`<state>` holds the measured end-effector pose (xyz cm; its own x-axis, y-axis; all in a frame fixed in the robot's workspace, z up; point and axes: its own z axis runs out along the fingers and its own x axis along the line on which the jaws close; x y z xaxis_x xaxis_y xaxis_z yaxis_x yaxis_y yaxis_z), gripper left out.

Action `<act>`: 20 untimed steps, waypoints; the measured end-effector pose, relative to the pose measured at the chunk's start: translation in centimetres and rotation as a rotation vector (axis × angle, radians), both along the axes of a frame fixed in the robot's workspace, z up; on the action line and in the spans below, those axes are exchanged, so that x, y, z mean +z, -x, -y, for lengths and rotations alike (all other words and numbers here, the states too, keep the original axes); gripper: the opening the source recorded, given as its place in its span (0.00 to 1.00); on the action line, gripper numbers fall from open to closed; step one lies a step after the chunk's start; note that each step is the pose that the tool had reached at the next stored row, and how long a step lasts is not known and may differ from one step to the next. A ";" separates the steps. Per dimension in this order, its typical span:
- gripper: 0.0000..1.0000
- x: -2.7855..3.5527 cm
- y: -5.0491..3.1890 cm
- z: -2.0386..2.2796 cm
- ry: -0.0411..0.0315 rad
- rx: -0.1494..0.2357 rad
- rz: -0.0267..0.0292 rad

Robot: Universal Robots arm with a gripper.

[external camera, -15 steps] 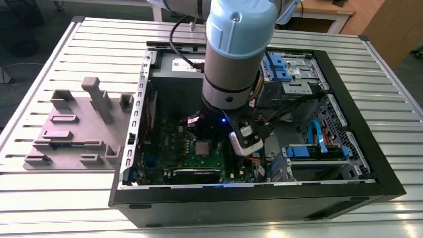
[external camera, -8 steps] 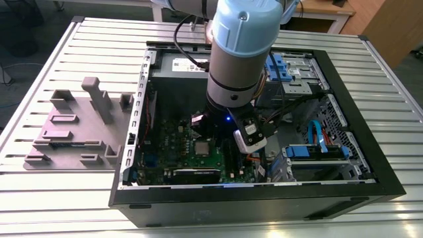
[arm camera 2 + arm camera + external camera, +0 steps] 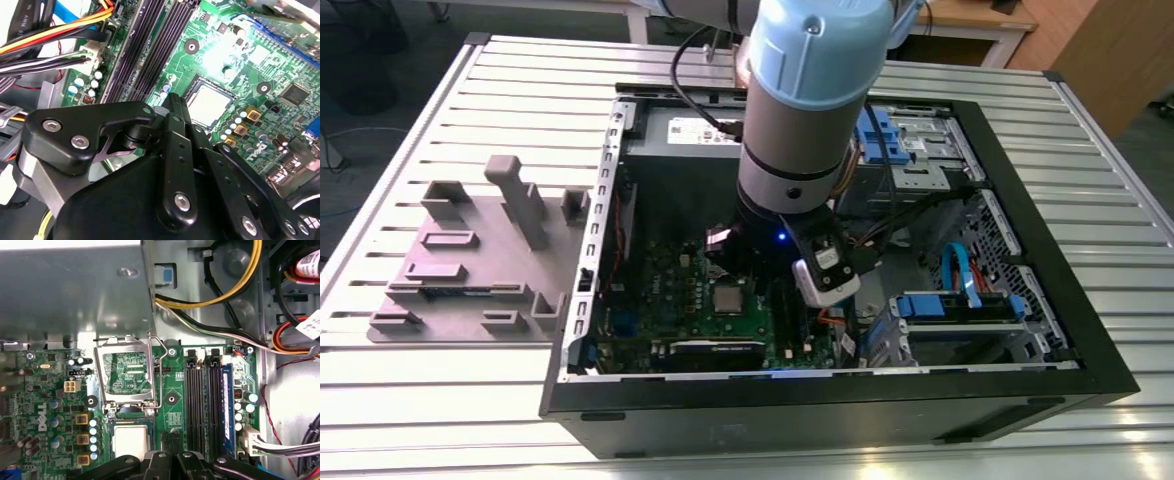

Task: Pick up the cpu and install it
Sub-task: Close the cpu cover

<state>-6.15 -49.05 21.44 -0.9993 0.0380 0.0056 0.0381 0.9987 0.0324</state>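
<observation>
The cpu (image 3: 131,441), a pale silvery square, lies flat in its socket on the green motherboard (image 3: 172,367) inside the open computer case (image 3: 1014,215). It also shows in the second wrist view (image 3: 210,104) and the exterior view (image 3: 727,297). The hinged metal socket frame (image 3: 127,340) stands swung up, with its lever (image 3: 159,372) beside it. My gripper (image 3: 173,436) hovers just above the board, beside the cpu and between it and the memory slots. Its black fingers (image 3: 172,107) meet at a narrow tip with nothing between them.
Black memory slots (image 3: 202,395) run beside the socket. Bundled cables (image 3: 235,295) cross above them. A grey metal box (image 3: 75,290) borders the board. Blue drive brackets (image 3: 961,300) sit at the exterior view's right. A grey fixture (image 3: 480,255) lies on the slatted table (image 3: 467,400) outside the case.
</observation>
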 end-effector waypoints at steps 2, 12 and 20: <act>0.11 0.18 0.00 0.00 -0.0001 0.000 0.0000; 0.11 0.21 -0.11 -0.08 0.0000 0.000 -0.0001; 0.11 0.00 -0.31 -0.78 -0.0015 0.035 0.0000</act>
